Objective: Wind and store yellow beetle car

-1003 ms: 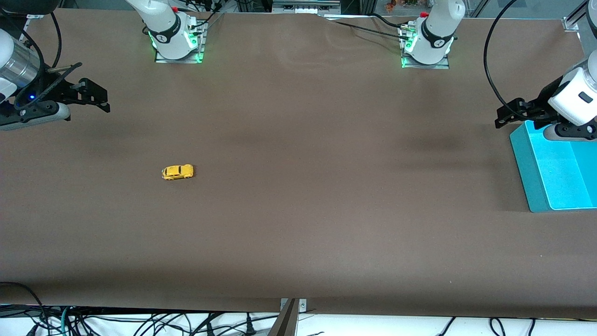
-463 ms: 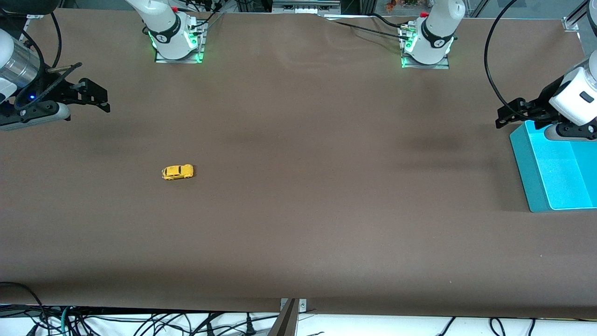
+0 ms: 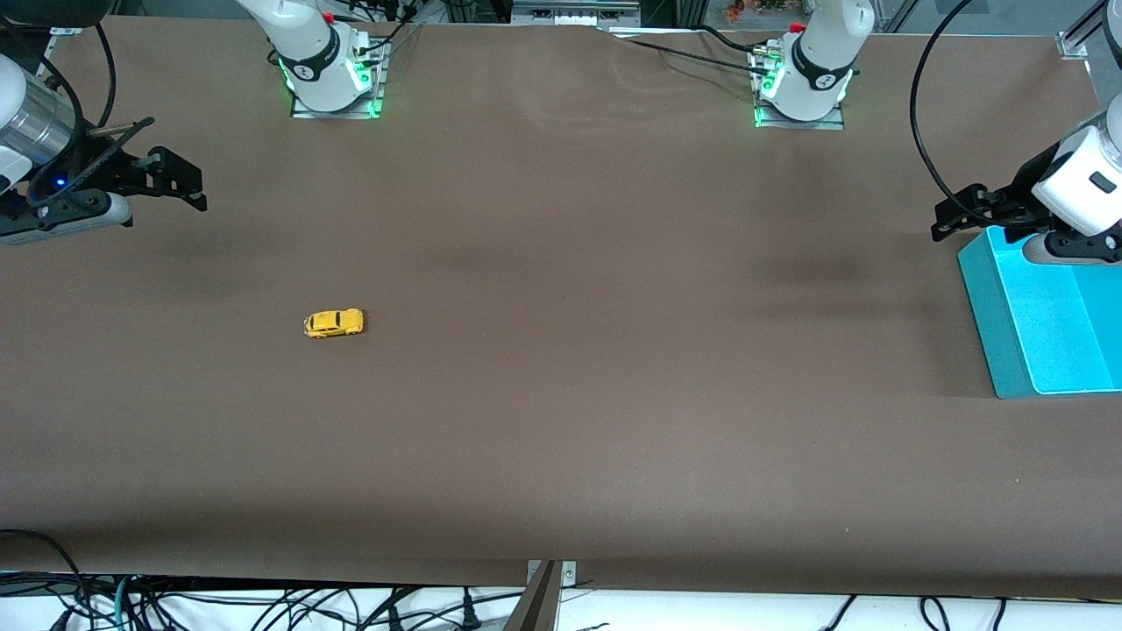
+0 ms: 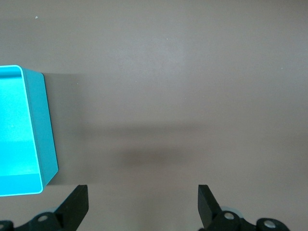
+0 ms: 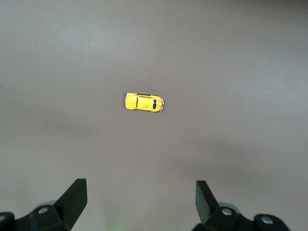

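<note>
Nothing has moved since the earlier frames: both arms wait where they were and the yellow beetle car (image 3: 333, 323) has not shifted. It sits on its wheels on the brown table (image 3: 561, 394), toward the right arm's end, well apart from everything else and lying lengthwise along the table. The right gripper (image 3: 180, 187) hangs over the table top at that end, its jaws spread wide and empty; its wrist view shows the car (image 5: 144, 102) squarely ahead between the two fingertips (image 5: 72, 197). The left gripper (image 3: 960, 215) hovers by the corner of the blue bin (image 3: 995, 333) at the other end of the table, jaws likewise wide with nothing in them. The car looks like a light, hard little toy with a rounded, glossy shell, so it would probably slip or squirt out of a careless pinch; the flatter sides just above the wheels seem the safest place to clamp, across its width. Winding it likely means dragging the wheels backward on the cloth. No brand, label or writing can be made out on the car or bin, though it may simply be too small to read.
</note>
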`<state>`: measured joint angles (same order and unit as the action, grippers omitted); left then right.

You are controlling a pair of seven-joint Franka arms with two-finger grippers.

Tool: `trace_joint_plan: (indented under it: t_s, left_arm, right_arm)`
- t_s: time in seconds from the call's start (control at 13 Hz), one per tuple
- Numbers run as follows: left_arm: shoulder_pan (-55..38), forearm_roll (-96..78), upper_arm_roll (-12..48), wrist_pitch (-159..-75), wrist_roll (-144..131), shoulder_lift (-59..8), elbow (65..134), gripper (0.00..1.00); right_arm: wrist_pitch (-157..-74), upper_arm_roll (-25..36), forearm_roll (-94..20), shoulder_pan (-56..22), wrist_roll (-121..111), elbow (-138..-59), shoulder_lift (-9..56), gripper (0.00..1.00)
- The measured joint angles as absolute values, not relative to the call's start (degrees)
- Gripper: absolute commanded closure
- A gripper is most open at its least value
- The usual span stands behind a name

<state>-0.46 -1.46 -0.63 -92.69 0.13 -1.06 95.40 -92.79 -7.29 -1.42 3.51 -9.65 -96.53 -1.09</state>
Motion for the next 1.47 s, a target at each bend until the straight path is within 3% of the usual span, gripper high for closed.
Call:
trace_joint_plan:
  t_s: [0.54, 1.16, 1.47]
  left_arm:
    - [-0.5, -1.5, -0.6, -92.7, 0.1, -1.1, 95.4, 0.00]
    - [-0.5, -1.5, -0.6, -92.7, 0.1, -1.1, 95.3, 0.00]
    - [-0.5, -1.5, -0.6, -92.5, 0.1, -1.1, 95.3, 0.00]
  right_arm:
    - [-93.6, -7.3, -1.4, 3.5, -9.7, -98.9, -0.6, 0.00]
    - [-109.9, -7.4, -1.4, 3.5, -9.9, -113.0, 0.8, 0.00]
    - [-115.2, -10.7, -1.4, 3.4, -17.1, -119.9, 1.4, 0.00]
